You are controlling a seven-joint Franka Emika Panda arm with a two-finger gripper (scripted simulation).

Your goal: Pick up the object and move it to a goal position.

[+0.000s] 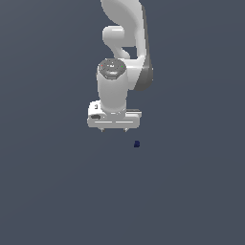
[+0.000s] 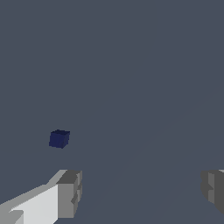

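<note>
Navy-blue tiny cube-like block [image 1: 137, 143] lies at five o'clock of white robot gripper [image 1: 114, 129], spread wide, empty; approach pending, alignment required.

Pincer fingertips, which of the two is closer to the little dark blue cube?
The fingertip on the exterior view's right; the cube lies just beyond it, while the other fingertip is farther off across the open pincer. Neither touches the cube.
</note>
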